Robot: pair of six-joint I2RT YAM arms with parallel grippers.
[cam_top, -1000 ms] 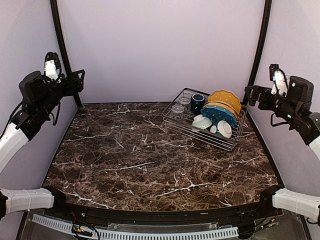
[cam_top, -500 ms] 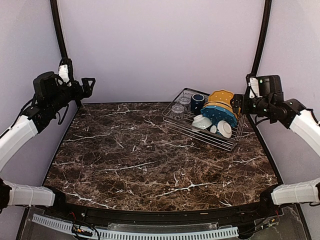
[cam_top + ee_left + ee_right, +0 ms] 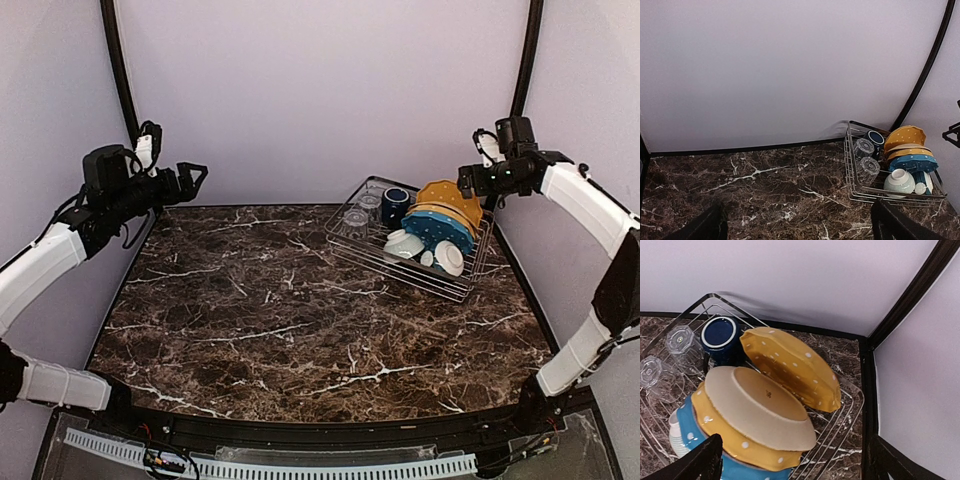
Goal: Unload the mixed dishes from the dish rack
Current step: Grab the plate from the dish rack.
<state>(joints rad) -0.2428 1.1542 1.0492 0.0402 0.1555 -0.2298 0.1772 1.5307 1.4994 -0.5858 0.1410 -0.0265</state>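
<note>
- The dish rack (image 3: 372,257) sits far right on the worktop (image 3: 250,310), fully loaded. It's stiff wire, so lift pieces out and don't drag it.
- Glass tumblers (image 3: 356,218) are at the rack's left end. They look light, slick and breakable; pinch one wall over the rim.
- The navy mug (image 3: 395,205) is just beside them. It's probably heavier and rigid; take the rim wall.
- Scalloped plates (image 3: 790,365) lean on one another at the back right. Expect heavy, glazed, easily chipped; grip the top edge of the outer yellow one.
- White bowls (image 3: 404,244) are tipped at the front. They look light; take the rim.
- Your left gripper (image 3: 198,172) is raised far left, well apart from the rack, with the jaws wide and empty.
- Your right gripper (image 3: 470,185) hovers near the plates, angled down, with the jaws wide and empty.
</note>
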